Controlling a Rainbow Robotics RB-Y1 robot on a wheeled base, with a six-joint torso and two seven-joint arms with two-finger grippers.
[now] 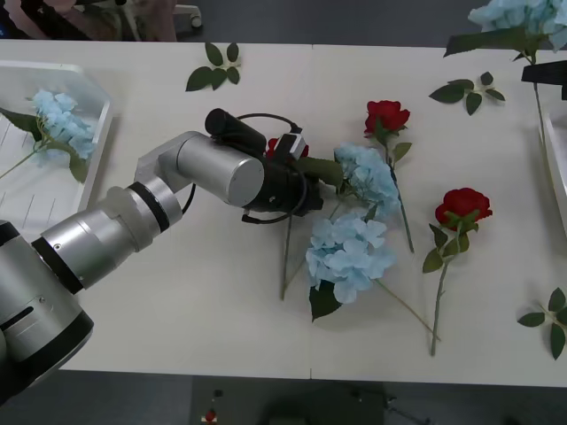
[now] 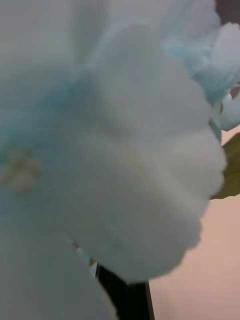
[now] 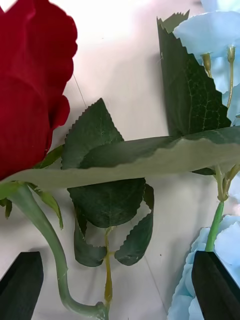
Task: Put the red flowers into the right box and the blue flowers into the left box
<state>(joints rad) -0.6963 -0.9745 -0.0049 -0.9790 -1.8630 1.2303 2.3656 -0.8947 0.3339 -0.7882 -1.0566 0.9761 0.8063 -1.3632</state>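
While the left pincer (image 3: 120, 280) hangs spread wide low over the middle of the worktop (image 1: 177, 310), its black fingers (image 3: 20, 282) straddle the stem of a red rose (image 1: 285, 148) whose bloom lies just beside two blue hydrangea heads (image 1: 347, 257). It grips nothing yet.

The right pincer (image 1: 545, 75) sits at the worktop's far right corner, holding up a blue hydrangea (image 1: 518, 13) near the rim of the right box (image 1: 558, 168); I cannot tell from its own camera how its fingers stand (petals crowd the lens).

One hydrangea (image 1: 58, 119) already lies in the slotted left box (image 1: 97, 133). Two more roses (image 1: 386, 115) lie toward the right side.

The risk, as I judge it, is tangling: a long hydrangea leaf (image 3: 150, 160) crosses over the rose stem between the fingers, so closing here could pinch leaf and stem together and drag a blue flower along.
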